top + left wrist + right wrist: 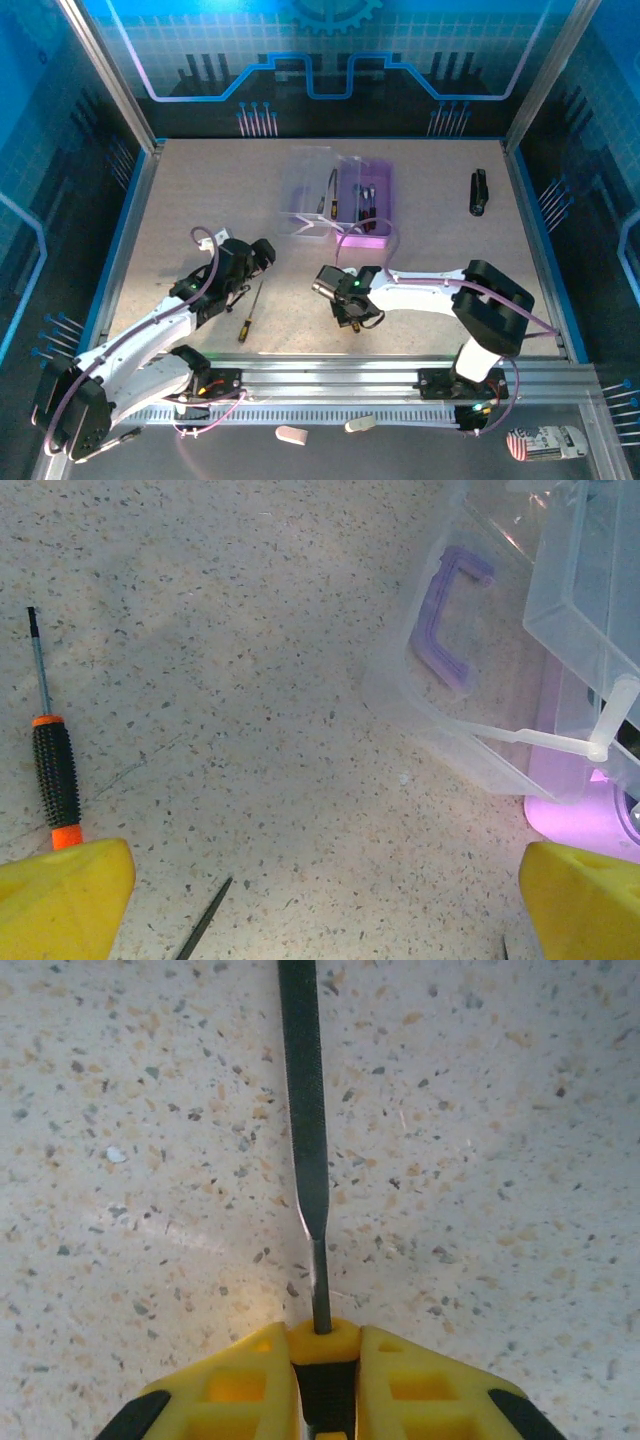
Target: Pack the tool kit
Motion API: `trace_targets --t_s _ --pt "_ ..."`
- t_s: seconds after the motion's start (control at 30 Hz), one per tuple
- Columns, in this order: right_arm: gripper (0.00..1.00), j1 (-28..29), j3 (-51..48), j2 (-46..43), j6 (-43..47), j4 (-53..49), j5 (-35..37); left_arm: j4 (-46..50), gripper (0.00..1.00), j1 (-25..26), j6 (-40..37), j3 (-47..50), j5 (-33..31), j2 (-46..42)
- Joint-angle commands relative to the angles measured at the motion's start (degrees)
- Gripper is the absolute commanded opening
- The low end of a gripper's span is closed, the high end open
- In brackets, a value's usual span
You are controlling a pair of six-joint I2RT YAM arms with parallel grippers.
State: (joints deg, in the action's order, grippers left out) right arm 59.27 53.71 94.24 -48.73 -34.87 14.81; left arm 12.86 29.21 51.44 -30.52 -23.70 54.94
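The tool kit's case (345, 195) stands open at the back of the table, its clear lid (480, 680) with the purple handle (445, 615) laid left of the purple base (368, 205), which holds several tools. My right gripper (325, 1360) is shut on the black-and-yellow handle of a slim flat-bladed tool (305, 1110) that lies on the table; from above this gripper (352, 316) is in front of the case. My left gripper (325, 895) is open over bare table. A black-and-orange screwdriver (55, 775) lies to its left, hidden from above by my left arm.
A black oblong object (478, 192) lies at the back right. A dark tool tip (205, 920) pokes in between the left fingers. Metal frame rails and blue walls bound the table, and two small white items (292, 433) lie beyond the near rail.
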Motion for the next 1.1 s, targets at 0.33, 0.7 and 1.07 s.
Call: trace_targets --t_s 0.33,0.7,1.07 --pt "0.16 -1.76 -0.01 -8.37 9.79 -3.30 -0.43 -0.46 0.99 -0.53 -1.04 -4.02 -0.29 1.94" --pt "0.15 -4.66 -0.38 -14.30 11.66 -5.09 -2.04 -1.15 0.99 -0.43 3.95 -3.71 3.47 5.10" --pt "0.15 -20.58 6.39 -16.27 15.56 -2.69 -12.60 -2.35 0.99 -0.46 4.17 -3.79 4.45 6.48"
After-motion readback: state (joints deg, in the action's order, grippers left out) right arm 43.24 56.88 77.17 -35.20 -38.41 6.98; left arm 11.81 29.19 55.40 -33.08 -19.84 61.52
